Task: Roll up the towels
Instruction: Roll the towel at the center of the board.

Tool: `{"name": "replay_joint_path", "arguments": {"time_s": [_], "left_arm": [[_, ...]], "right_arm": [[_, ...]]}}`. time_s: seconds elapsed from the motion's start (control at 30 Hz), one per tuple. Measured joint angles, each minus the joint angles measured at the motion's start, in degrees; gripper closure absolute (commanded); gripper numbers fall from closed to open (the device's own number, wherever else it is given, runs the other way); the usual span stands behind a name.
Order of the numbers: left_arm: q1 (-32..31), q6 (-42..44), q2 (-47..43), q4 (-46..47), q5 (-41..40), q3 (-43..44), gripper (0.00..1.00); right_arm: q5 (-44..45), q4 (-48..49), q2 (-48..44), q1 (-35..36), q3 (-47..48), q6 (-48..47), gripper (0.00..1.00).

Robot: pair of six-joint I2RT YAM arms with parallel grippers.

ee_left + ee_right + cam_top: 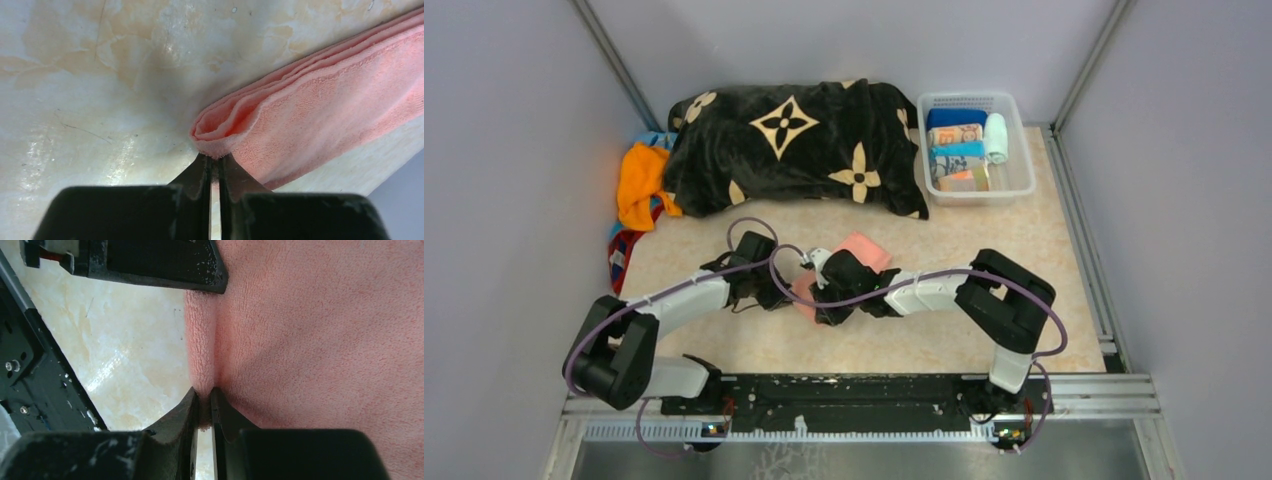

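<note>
My left gripper (pixel 214 170) and right gripper (pixel 204 402) both pinch the pink towel's (pixel 861 250) near edge; it looks soft, light and floppy. I judge the 2 corners the best hold.

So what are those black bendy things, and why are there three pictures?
They are two robot arms, each ending in a two-finger pincher. The big picture looks down from above. The other two come from little cameras on the wrists, so you see each pincher's own fingers up close. Both the left gripper and the right gripper are pinched shut on an edge of the pink towel, folded on the table. At the back lie a black flowered blanket, an orange towel, and a clear basket of rolled towels.
</note>
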Motion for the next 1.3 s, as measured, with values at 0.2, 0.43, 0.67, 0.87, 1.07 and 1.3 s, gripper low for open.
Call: {"name": "replay_joint_path", "arguments": {"time_s": [0.2,0.43,0.67,0.87,1.07,1.3], "left_arm": [[0.0,1.0,-0.2,-3.5,-1.4,1.4,0.51],[0.1,3.9,-9.4,-7.1,-4.9,1.8,0.36],[0.1,7.0,-17.4,-7.2,-3.4,0.9,0.27],[0.1,8.8,-19.5,-6.5,-0.2,-4.1,0.27],[0.1,9.2,-19.3,-2.8,2.7,-6.9,0.28],[0.3,9.6,-15.2,4.1,4.5,-7.0,0.37]], "right_arm": [[-3.3,2.1,-0.4,-1.4,-1.5,1.9,0.91],[-12.6,5.9,-1.7,-6.1,-5.7,7.3,0.93],[-23.2,14.2,-1.1,-12.3,-8.5,16.2,0.93],[-28.1,19.3,2.2,-16.2,-9.1,22.4,0.93],[-30.8,21.6,5.7,-18.3,-10.3,26.6,0.93],[-32.5,23.3,7.3,-19.0,-10.3,29.1,0.92]]}}
